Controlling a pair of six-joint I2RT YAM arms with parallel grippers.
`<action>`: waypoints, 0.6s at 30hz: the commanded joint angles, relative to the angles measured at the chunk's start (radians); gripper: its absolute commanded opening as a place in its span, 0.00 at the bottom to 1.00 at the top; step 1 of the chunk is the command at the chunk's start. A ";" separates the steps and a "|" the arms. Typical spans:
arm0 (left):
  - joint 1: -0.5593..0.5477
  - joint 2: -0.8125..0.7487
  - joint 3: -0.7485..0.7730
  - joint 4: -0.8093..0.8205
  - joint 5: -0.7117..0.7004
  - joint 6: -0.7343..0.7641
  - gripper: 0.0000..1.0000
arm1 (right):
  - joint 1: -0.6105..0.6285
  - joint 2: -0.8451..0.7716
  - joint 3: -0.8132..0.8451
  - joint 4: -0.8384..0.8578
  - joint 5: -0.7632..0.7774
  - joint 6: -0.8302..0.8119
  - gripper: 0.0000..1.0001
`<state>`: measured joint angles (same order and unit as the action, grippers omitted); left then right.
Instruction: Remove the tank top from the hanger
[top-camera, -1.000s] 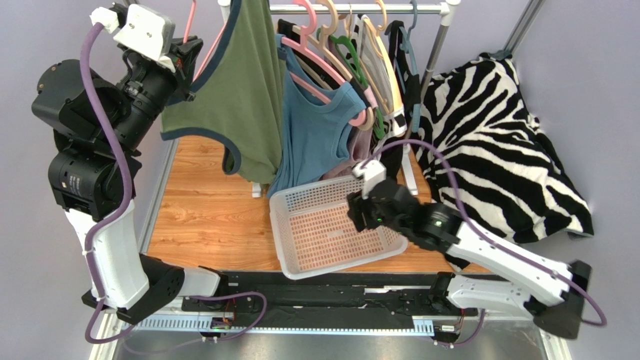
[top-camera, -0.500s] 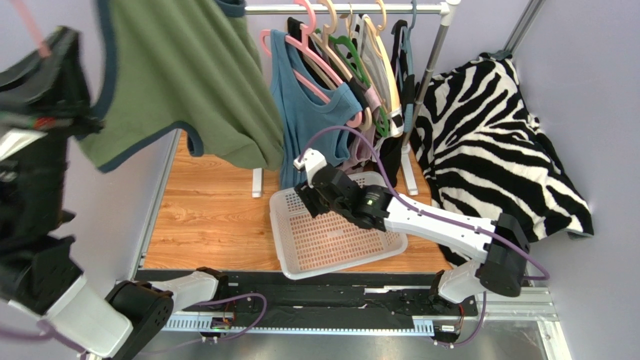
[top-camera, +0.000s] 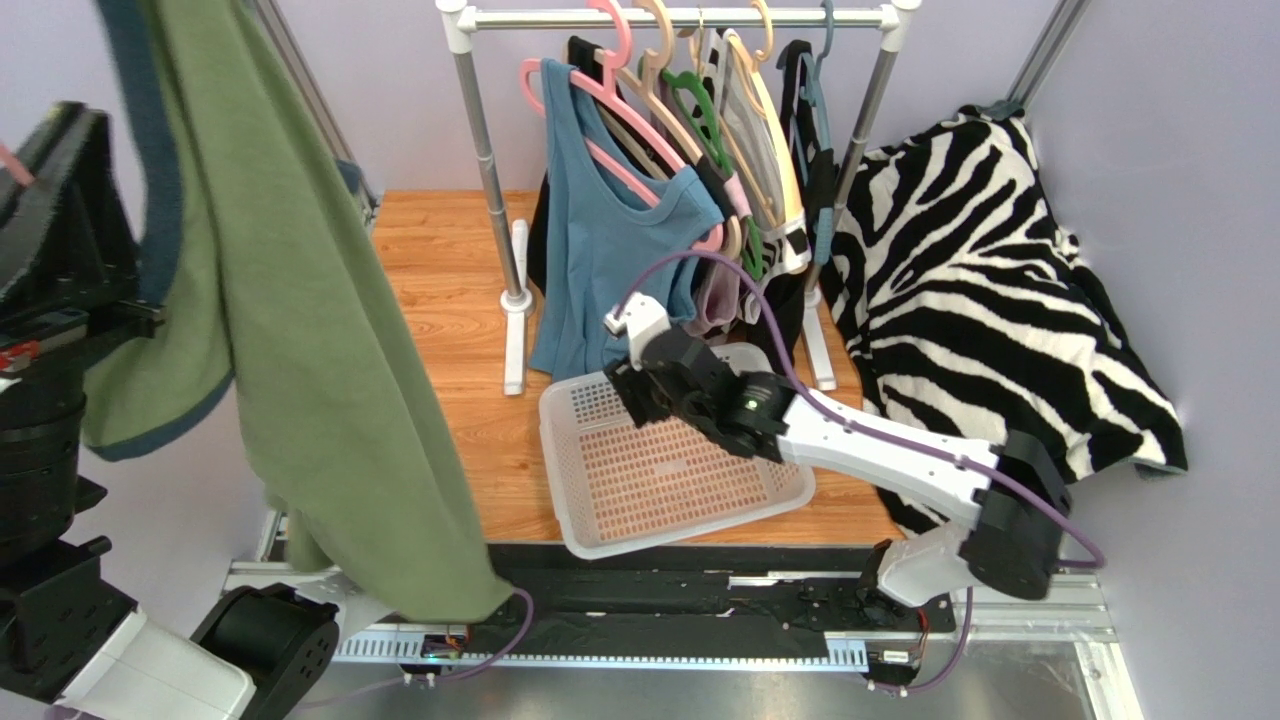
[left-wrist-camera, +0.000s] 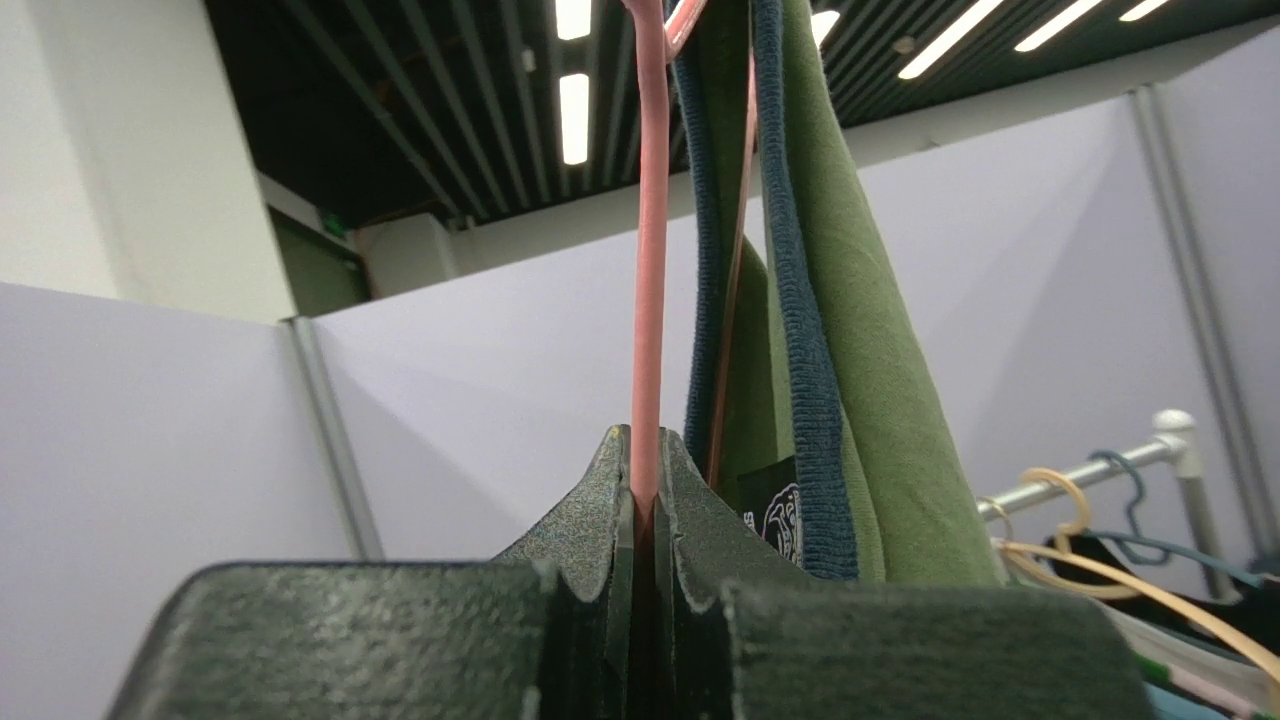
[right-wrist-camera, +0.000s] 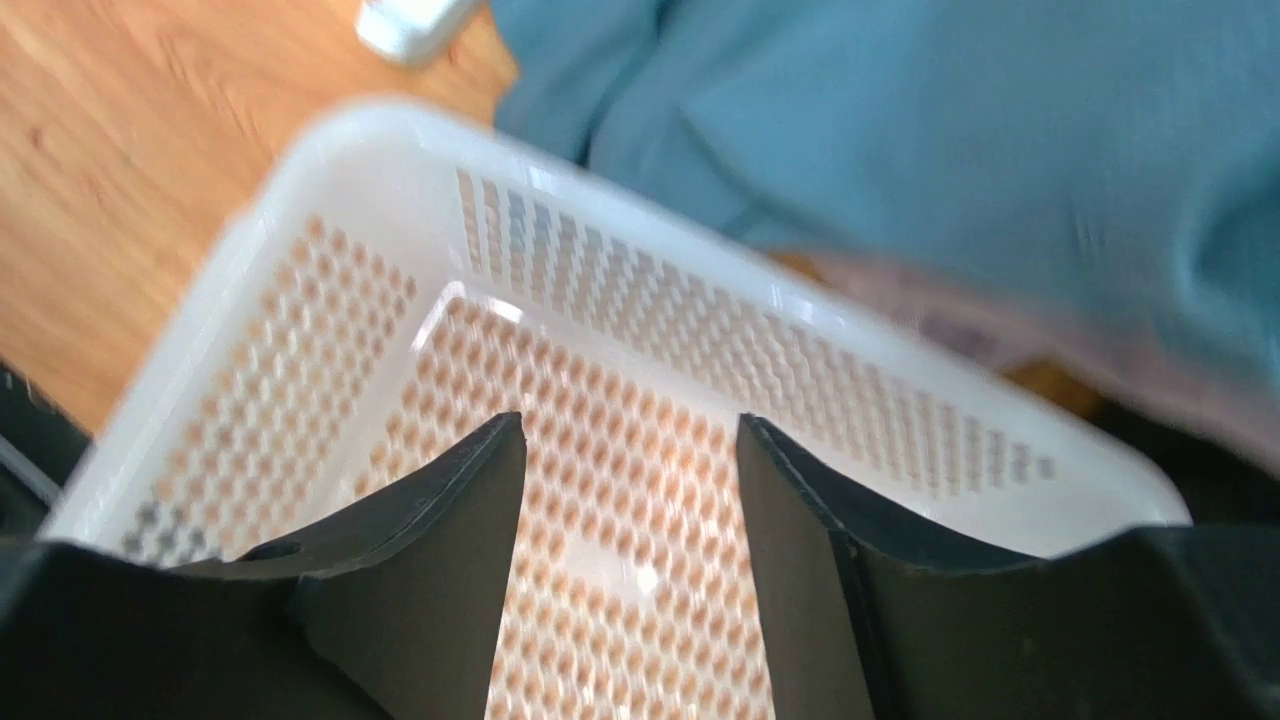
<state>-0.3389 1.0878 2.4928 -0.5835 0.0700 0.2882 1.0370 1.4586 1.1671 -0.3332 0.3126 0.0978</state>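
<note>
The left gripper (left-wrist-camera: 649, 477) was clamped tight on a thin pink plastic hanger (left-wrist-camera: 649, 225), probably so that the olive-green tank top with navy trim (top-camera: 323, 360), draped on that hanger, hung free for pulling. The right gripper (right-wrist-camera: 631, 495) was partly open and empty, with a white perforated plastic basket (right-wrist-camera: 361, 165) directly beneath it.

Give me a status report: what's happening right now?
Left end effector shut on hanger, away from rack. Tank top still on hanger. Right end effector open over basket, holding nothing.
</note>
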 joint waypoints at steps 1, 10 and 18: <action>-0.002 0.015 0.009 -0.001 0.142 -0.139 0.00 | 0.008 -0.213 -0.119 0.020 0.028 0.071 0.58; 0.000 0.084 0.092 -0.007 0.229 -0.319 0.00 | 0.015 -0.558 -0.267 -0.090 0.080 0.166 0.57; -0.002 0.126 0.097 0.033 0.272 -0.406 0.00 | 0.032 -0.644 -0.311 -0.173 0.085 0.200 0.56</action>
<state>-0.3389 1.1767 2.5820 -0.6273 0.3164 -0.0341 1.0534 0.8387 0.8864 -0.4587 0.3695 0.2592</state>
